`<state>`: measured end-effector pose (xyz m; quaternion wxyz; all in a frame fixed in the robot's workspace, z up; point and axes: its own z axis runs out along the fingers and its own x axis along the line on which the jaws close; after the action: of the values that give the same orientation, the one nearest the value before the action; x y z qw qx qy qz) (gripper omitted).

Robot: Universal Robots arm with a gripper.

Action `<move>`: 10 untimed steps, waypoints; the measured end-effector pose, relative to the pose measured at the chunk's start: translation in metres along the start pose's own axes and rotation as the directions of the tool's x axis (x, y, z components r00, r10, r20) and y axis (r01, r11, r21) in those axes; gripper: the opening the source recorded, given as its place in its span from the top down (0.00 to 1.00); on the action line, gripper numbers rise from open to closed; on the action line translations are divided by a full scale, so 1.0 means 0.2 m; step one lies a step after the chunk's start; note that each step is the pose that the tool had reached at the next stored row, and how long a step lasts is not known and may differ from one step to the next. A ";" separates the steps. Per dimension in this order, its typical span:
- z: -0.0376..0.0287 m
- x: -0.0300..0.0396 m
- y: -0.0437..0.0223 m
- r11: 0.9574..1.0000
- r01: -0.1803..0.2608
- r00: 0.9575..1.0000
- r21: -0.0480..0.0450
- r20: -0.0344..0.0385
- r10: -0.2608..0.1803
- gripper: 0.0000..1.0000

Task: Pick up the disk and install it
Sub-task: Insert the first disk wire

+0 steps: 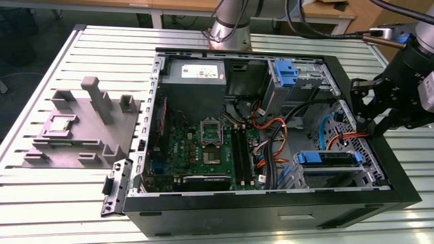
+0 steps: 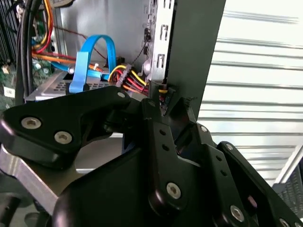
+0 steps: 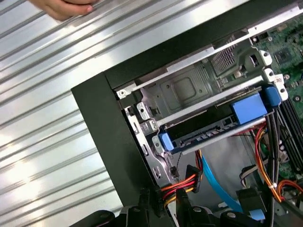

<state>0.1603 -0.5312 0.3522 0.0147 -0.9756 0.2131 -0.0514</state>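
Gripper (image 1: 374, 119): over computer case's (image 1: 400, 188) edge, exterior view's right; grip state cannot be told | Disk (image 3: 213, 124): blue carrier seated in drive bay | Person's hand (image 3: 64, 7): on slatted table (image 3: 42, 118)

Slatted aluminium bench (image 1: 61, 193) fills most of the space, lit bright and even. Wooden desks (image 1: 169, 5) behind it, dark floor (image 1: 34, 35) at the exterior view's left.

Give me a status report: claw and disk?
Claw at wall of computer case, exterior view's right. Disk in blue carrier sits in drive bay. Cables bunched beside claw.
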 end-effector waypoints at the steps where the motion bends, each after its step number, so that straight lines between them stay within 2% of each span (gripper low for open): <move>1: 0.001 0.000 0.000 1.000 0.005 1.000 -0.007 -0.004 -0.005 0.64; 3: 0.002 0.000 0.000 1.000 0.008 1.000 -0.012 -0.006 -0.008 0.64; 5: 0.001 0.000 0.000 1.000 0.008 1.000 -0.012 -0.006 -0.008 0.65; 6: 0.001 0.000 0.000 1.000 0.008 1.000 -0.012 -0.006 -0.008 0.73; 10: 0.001 0.000 0.000 1.000 0.008 1.000 -0.012 -0.006 -0.008 0.75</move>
<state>0.1603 -0.5312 0.3520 0.0080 -0.9763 0.2095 -0.0531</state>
